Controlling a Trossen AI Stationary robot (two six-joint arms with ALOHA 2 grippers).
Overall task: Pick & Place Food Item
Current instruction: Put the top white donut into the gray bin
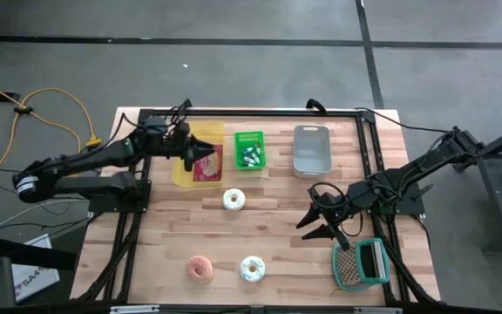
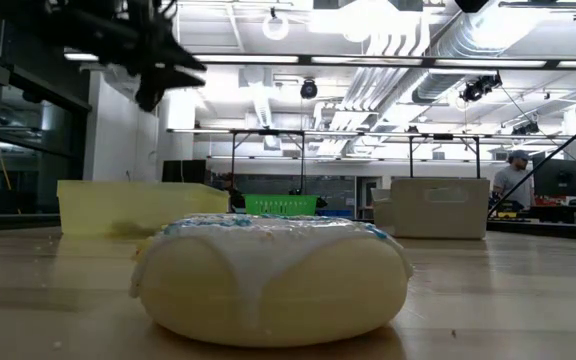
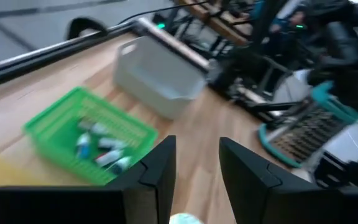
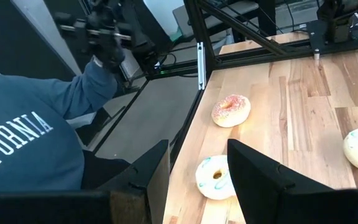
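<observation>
Three doughnuts lie flat on the wooden table: a white one in the middle, a pink one and a white, blue-flecked one near the front edge. A yellow bin at the far left has a red item in it. My left gripper hovers open above that bin with nothing between its fingers. My right gripper hangs open and empty above the table's right half. Its wrist view shows the pink doughnut and a white one ahead of it.
A green basket with small items and a grey-white bin stand along the far edge. A teal-framed grater lies at the front right. A person in a blue sweatshirt is beyond the table's front edge. The black frame rims the table.
</observation>
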